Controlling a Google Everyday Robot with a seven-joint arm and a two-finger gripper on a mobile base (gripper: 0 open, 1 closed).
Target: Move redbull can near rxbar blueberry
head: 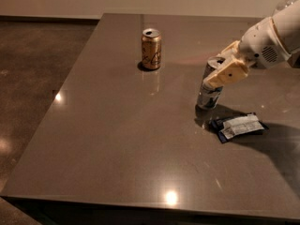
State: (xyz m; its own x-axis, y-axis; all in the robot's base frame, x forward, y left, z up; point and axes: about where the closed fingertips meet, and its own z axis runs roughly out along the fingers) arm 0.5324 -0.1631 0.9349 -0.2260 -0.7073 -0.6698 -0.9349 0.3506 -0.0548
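Nearest: rxbar blueberry [239, 127] flat on table [117, 149], right side. Just behind it to the left, redbull can [208, 96] tilted, gripper [218, 72] clamped round its upper half. Gold can [151, 49] upright farther back, well apart.

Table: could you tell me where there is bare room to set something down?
Bare: the left side and front, nearer than the gold can. Crowded: right middle, where the hand grips the tilted redbull can beside the rxbar blueberry.
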